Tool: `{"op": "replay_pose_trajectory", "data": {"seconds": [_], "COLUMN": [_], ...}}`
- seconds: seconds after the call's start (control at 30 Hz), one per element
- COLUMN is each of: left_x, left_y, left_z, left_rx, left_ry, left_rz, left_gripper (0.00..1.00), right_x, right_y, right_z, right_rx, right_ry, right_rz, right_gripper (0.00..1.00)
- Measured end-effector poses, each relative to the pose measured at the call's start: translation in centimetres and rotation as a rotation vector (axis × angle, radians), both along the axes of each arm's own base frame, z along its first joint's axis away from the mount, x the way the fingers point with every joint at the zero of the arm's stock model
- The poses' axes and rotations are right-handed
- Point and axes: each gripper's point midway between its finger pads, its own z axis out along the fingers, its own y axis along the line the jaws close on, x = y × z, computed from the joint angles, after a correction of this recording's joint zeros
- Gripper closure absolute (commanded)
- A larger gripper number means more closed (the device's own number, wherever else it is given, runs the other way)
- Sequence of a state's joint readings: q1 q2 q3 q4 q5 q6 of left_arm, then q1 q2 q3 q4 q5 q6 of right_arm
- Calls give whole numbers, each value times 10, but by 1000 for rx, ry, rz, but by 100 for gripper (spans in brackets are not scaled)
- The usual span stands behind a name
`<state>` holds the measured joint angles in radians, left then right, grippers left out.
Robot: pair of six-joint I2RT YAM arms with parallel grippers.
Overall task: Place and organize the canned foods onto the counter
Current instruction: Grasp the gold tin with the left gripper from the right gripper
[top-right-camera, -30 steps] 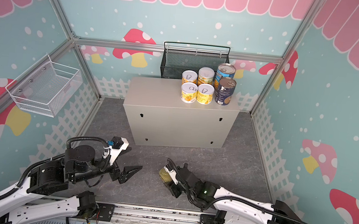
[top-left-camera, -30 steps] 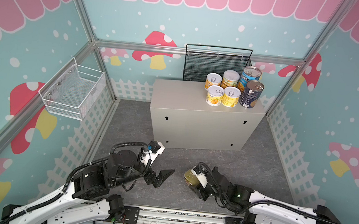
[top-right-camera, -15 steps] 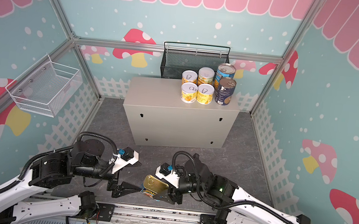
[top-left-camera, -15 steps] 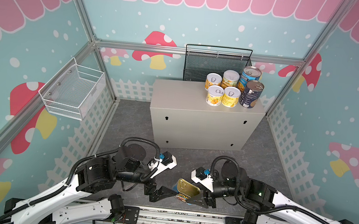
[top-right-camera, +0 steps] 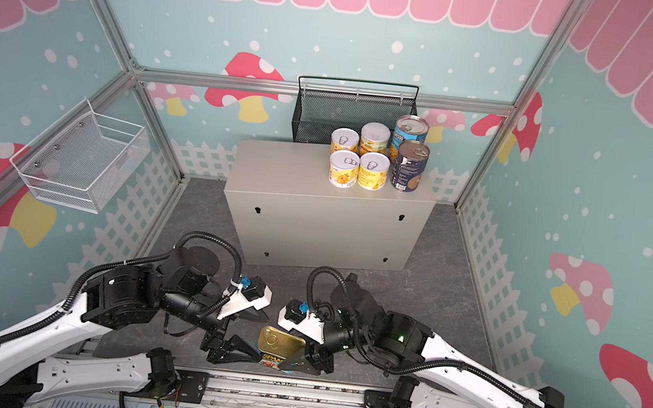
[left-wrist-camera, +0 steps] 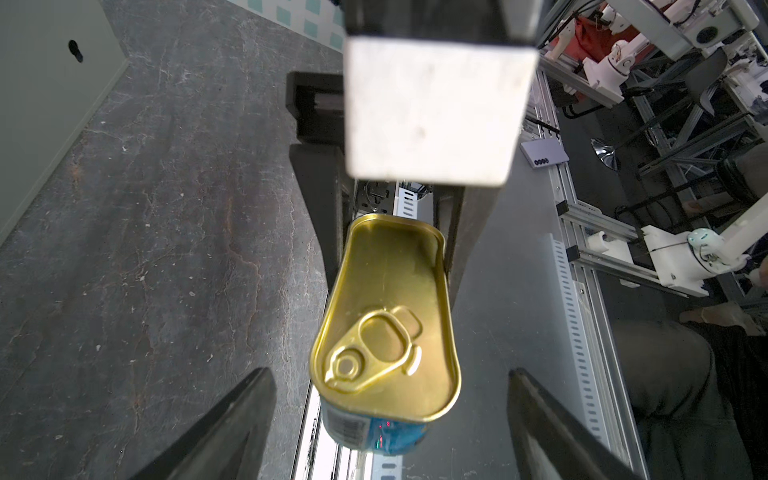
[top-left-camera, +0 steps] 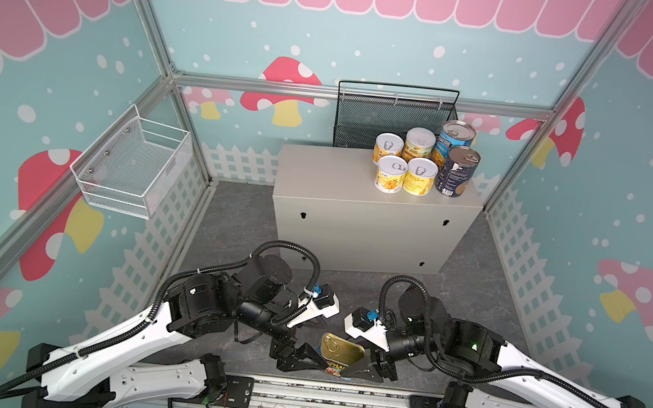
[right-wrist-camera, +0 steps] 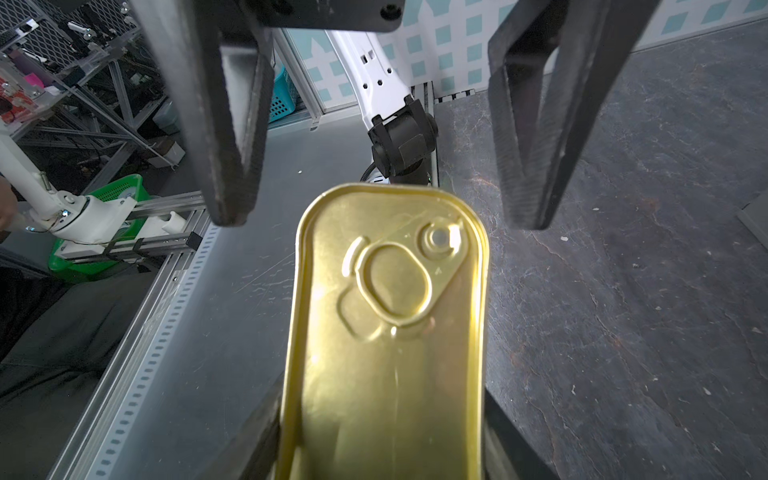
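Observation:
The gold-topped SPAM tin (top-left-camera: 341,351) (top-right-camera: 280,342) hangs low over the floor's front edge. My right gripper (top-left-camera: 354,367) (right-wrist-camera: 382,415) is shut on its long sides. My left gripper (top-left-camera: 311,360) (left-wrist-camera: 390,374) is open and straddles the tin's (left-wrist-camera: 386,316) pull-tab end, with a gap on each side. Its fingers (right-wrist-camera: 232,145) show beyond the tin (right-wrist-camera: 390,332) in the right wrist view. On the right of the counter (top-left-camera: 320,171) (top-right-camera: 279,166) stand several small yellow tins (top-left-camera: 404,168) and two taller blue tins (top-left-camera: 456,173).
A black mesh basket (top-left-camera: 393,116) hangs on the back wall behind the counter. A white wire basket (top-left-camera: 132,166) is fixed to the left wall. The metal base rail (top-left-camera: 315,396) runs just below the held tin. Dark floor lies between the arms and the counter.
My right gripper has lifted the SPAM tin off the floor and swung it toward the front rail. My left gripper has come in from the left and now straddles the tin's end.

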<state>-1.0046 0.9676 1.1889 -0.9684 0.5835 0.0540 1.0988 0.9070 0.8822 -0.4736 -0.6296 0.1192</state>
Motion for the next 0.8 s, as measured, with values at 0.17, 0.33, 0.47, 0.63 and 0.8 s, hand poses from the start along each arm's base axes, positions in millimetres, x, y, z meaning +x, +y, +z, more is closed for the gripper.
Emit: {"op": "replay_pose_trajectory", "data": {"seconds": [0.17, 0.33, 0.47, 0.63, 0.8], "left_x": [0, -4, -7, -10, -11], "left_y": [-5, -6, -8, -10, -10], "left_z": [-7, -8, -10, -13, -14], "left_rx": [29, 35, 41, 52, 54], "left_ry": [28, 39, 54, 67, 68], "left_rz": [-14, -31, -50, -63, -69], "left_gripper": [9, 12, 15, 16, 31], "right_x": [-2, -4, -5, -6, -6], "right_y": [0, 0, 0, 1, 1], "right_z": [0, 0, 0, 1, 1], "right_rx": [2, 5, 7, 10, 11], "right_ry": [-3, 1, 7, 11, 11], "right_rz": [12, 25, 36, 42, 43], "right_gripper": [55, 55, 55, 55, 55]}}
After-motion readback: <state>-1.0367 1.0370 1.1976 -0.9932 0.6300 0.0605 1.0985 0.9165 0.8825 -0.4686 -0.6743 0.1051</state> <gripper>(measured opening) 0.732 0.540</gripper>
